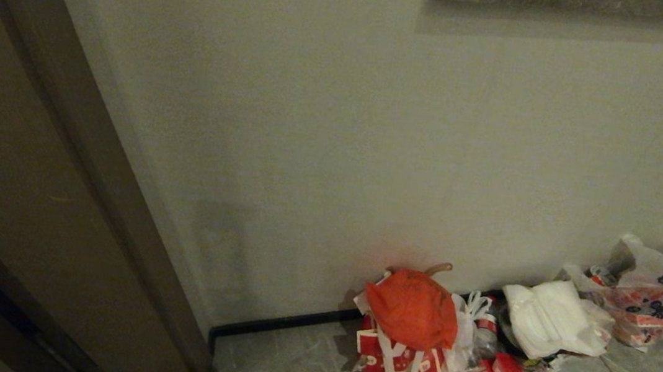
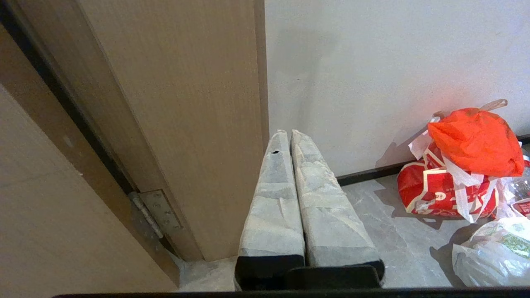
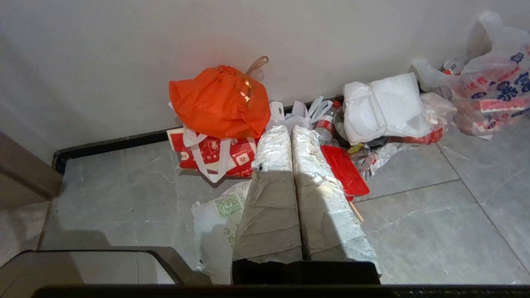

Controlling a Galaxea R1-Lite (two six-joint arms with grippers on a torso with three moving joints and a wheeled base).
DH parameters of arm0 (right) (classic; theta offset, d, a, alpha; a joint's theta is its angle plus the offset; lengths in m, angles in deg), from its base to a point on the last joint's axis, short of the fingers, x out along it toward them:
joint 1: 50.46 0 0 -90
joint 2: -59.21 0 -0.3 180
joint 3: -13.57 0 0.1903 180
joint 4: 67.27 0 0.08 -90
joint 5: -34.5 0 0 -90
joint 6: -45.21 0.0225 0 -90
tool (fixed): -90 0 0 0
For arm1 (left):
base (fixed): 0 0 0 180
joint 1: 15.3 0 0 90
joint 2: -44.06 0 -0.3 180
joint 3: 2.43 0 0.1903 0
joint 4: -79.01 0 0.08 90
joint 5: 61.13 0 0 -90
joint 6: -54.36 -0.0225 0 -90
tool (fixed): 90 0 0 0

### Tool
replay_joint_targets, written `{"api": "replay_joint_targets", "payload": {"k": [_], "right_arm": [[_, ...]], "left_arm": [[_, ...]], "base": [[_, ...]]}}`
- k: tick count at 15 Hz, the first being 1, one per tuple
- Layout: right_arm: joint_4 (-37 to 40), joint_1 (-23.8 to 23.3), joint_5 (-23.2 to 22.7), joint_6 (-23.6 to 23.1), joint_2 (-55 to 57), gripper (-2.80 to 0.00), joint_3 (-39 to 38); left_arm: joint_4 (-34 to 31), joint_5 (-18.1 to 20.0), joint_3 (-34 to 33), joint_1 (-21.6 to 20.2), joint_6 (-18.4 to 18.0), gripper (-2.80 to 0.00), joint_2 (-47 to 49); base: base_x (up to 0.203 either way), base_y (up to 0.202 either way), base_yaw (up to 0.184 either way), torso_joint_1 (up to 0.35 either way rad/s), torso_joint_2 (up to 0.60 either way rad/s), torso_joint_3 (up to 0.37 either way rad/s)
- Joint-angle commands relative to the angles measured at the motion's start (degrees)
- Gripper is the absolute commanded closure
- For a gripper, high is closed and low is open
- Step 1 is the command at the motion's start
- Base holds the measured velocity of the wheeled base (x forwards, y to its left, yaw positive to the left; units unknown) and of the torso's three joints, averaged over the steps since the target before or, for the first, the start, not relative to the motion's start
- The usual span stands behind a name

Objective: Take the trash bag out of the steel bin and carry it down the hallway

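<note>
The trash bag (image 3: 219,215) lies slumped on the floor tiles (image 3: 414,215) beneath the clenched, empty right pincer (image 3: 290,132). Thin, soft and probably light, it is best gathered by its handle loops, hidden here. Left pincer (image 2: 288,134) is likewise clenched empty.

Grey marble-veined floor (image 1: 299,363): red paper bag (image 1: 396,359), whitish trash bag (image 3: 219,215), red lid (image 3: 344,170), printed white bag (image 1: 646,303), probably foam boxes (image 1: 547,317).

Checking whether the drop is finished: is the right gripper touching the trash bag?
Cannot tell. In the right wrist view the shut right gripper overlaps the trash bag on the floor, hiding any gap or contact.
</note>
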Motion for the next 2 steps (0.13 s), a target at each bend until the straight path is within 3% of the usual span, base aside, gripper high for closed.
{"api": "replay_joint_targets", "payload": {"k": [1, 2], "right_arm": [[0.0, 0.0, -0.1, 0.1, 0.0, 0.0, 0.0], [0.0, 0.0, -0.1, 0.1, 0.0, 0.0, 0.0]], "left_arm": [[0.0, 0.0, -0.1, 0.0, 0.0, 0.0, 0.0], [0.0, 0.0, -0.1, 0.0, 0.0, 0.0, 0.0]], "base": [[0.0, 0.0, 0.0, 0.0, 0.0, 0.0], [0.0, 0.0, 0.0, 0.0, 0.0, 0.0]]}}
